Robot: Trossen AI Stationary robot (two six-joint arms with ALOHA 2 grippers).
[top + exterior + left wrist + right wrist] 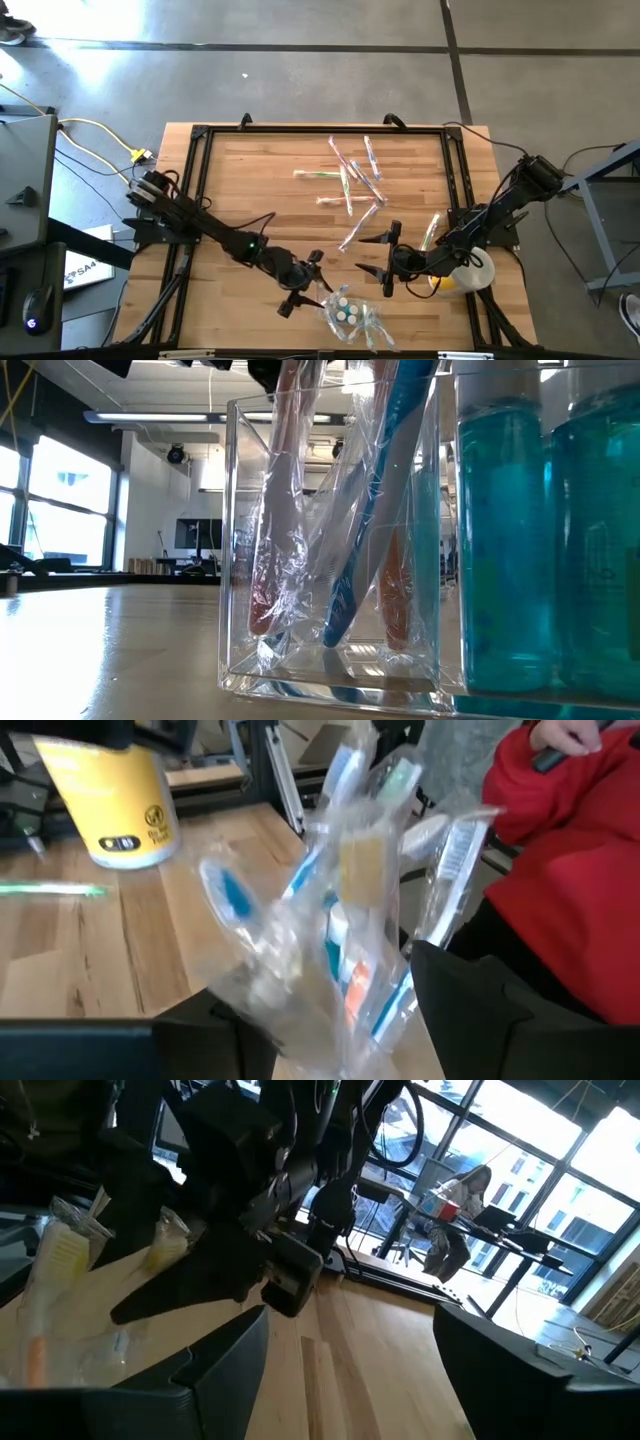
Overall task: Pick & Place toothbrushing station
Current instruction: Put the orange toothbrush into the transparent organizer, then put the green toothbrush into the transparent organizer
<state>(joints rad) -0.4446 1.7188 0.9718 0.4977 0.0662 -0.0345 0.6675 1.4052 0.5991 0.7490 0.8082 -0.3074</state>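
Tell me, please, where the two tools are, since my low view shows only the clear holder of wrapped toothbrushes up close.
Observer: In the high view, the left tool is just beside the clear holder, near the table's front edge.
Operator: And the right tool?
Observer: The right tool is a little farther in over the table, apart from the holder, its fingers open around nothing.
Operator: Are any brushes outside the holder?
Observer: Yes, several wrapped toothbrushes lie scattered at mid-table.
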